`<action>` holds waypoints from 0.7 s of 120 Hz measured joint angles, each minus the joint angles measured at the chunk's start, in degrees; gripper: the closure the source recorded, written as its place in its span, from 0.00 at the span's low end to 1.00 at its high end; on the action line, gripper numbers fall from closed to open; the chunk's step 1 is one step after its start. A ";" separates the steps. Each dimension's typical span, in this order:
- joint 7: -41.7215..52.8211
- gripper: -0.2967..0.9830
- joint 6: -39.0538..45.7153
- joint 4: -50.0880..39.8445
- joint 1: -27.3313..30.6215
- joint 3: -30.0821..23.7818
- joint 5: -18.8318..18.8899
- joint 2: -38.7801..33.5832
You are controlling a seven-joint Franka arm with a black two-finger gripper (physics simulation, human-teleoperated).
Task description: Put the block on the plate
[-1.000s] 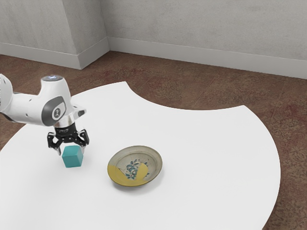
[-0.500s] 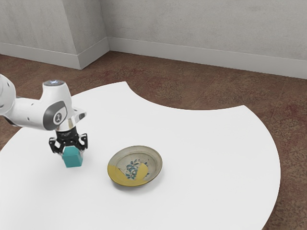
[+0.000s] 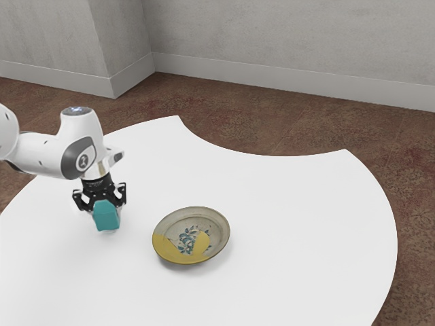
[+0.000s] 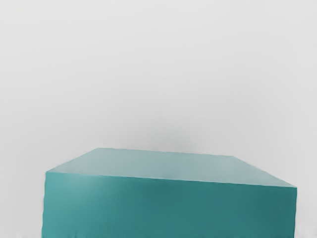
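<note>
Block (image 3: 106,216), teal, is gripped between the 2 jaws of the black gripper (image 3: 106,210), below the hand, its underside seemingly just above the white tabletop (image 3: 292,210). It is near the plate (image 3: 191,236) but apart from it, on the side toward the exterior view's left. The exact contact spots of the jaws on the block are hard to make out. In the wrist view, 2 faces of the block show, the nearer cut off by the lower edge. The arm (image 3: 42,153) is cut off at the exterior view's left.
</note>
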 joint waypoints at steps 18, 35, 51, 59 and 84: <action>-0.24 0.45 -0.54 -0.07 -2.88 -1.17 0.00 -3.44; -0.43 0.45 -1.09 -0.30 -11.00 -1.30 -0.18 -6.51; -0.58 0.46 -1.46 -0.33 -17.27 -2.12 -0.58 -7.68; -0.65 0.46 -1.55 -0.50 -19.22 -2.54 -0.72 -7.31; -0.80 0.45 -1.42 -0.50 -21.19 -2.75 -1.91 -3.73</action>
